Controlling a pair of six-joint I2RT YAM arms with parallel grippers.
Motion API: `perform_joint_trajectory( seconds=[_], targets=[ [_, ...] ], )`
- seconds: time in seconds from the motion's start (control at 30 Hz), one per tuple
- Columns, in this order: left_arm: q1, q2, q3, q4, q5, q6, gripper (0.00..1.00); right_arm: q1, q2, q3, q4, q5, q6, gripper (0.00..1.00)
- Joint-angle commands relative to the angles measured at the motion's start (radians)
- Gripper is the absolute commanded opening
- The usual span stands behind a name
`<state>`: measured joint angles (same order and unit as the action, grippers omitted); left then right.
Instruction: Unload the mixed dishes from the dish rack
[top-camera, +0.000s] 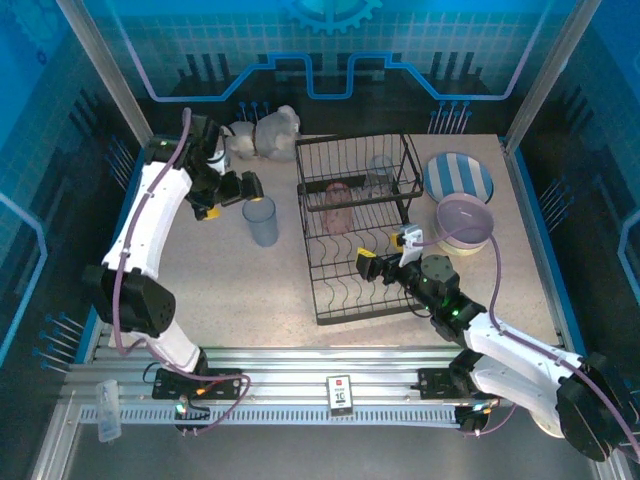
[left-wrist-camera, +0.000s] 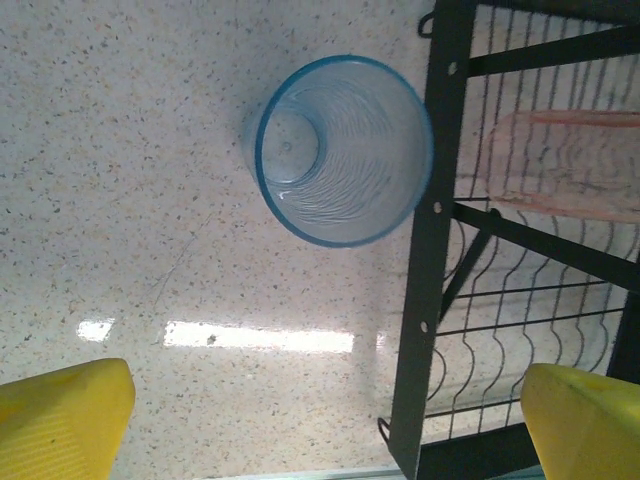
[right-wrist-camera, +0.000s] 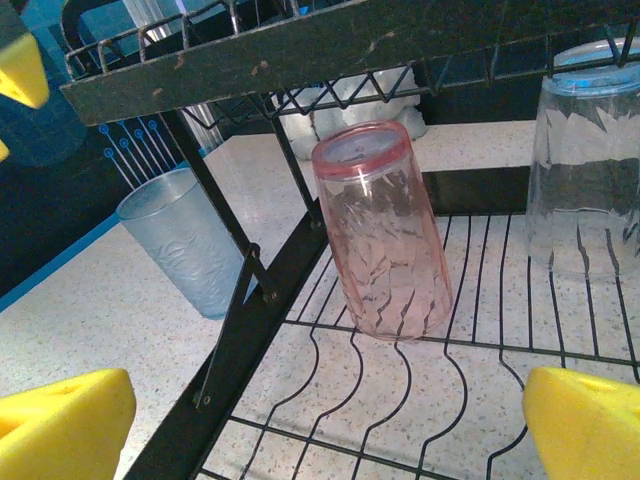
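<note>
left gripper (left-wrist-camera: 320, 420): spread wide, empty, over blue tumbler (left-wrist-camera: 340, 150) left of dish rack (left-wrist-camera: 437, 230) | right gripper (right-wrist-camera: 320, 420): spread wide, empty, facing pink tumbler (right-wrist-camera: 385, 235) inside rack | risk: fingers (right-wrist-camera: 585, 425) may snag wires, topple it

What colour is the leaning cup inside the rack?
The tumbler is see-through pink, clearest in the right wrist view.

A pale speckled tabletop (top-camera: 250, 290) with blue edging is backed by blue walls (top-camera: 450, 50) printed with a fine grid, bright outlined bands and a gear motif (top-camera: 335, 10). Slanting aluminium posts (top-camera: 100, 60) rise at the far corners, and ribbed aluminium rails (top-camera: 300, 385) run along the near edge. A bright strip of reflected light (left-wrist-camera: 260, 338) lies on the tabletop.
</note>
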<state>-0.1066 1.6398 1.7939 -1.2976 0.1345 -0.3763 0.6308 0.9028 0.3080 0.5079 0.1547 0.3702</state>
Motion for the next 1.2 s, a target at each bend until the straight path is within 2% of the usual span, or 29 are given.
perform_joint_trajectory(
  seconds=[0.0,0.13,0.33,0.57,0.67,0.77,0.97,1.17],
  targets=[
    [0.012,-0.090,-0.026,0.049,0.056,-0.065,0.99,-0.013,0.001,-0.017,0.066,0.020,-0.055,1.00],
    [0.012,-0.223,-0.154,0.212,0.117,-0.146,0.99,-0.015,0.006,-0.035,0.078,0.027,-0.117,1.00],
    [0.011,-0.429,-0.329,0.430,0.142,-0.220,0.99,-0.022,0.076,-0.068,0.165,0.036,-0.174,1.00],
    [0.000,-0.613,-0.537,0.641,0.246,-0.359,0.99,-0.033,0.337,-0.064,0.434,0.040,-0.220,1.00],
    [-0.036,-0.695,-0.616,0.719,0.214,-0.397,0.99,-0.034,0.484,-0.028,0.569,0.035,-0.232,1.00],
    [-0.078,-0.727,-0.637,0.721,0.184,-0.400,0.99,-0.037,0.633,0.015,0.709,0.042,-0.233,1.00],
    [-0.148,-0.732,-0.589,0.608,0.109,-0.381,0.99,-0.037,0.853,0.093,0.894,0.080,-0.238,1.00],
    [-0.154,-0.752,-0.582,0.559,0.081,-0.387,0.99,-0.028,0.915,0.148,0.914,0.089,-0.239,1.00]
  ],
)
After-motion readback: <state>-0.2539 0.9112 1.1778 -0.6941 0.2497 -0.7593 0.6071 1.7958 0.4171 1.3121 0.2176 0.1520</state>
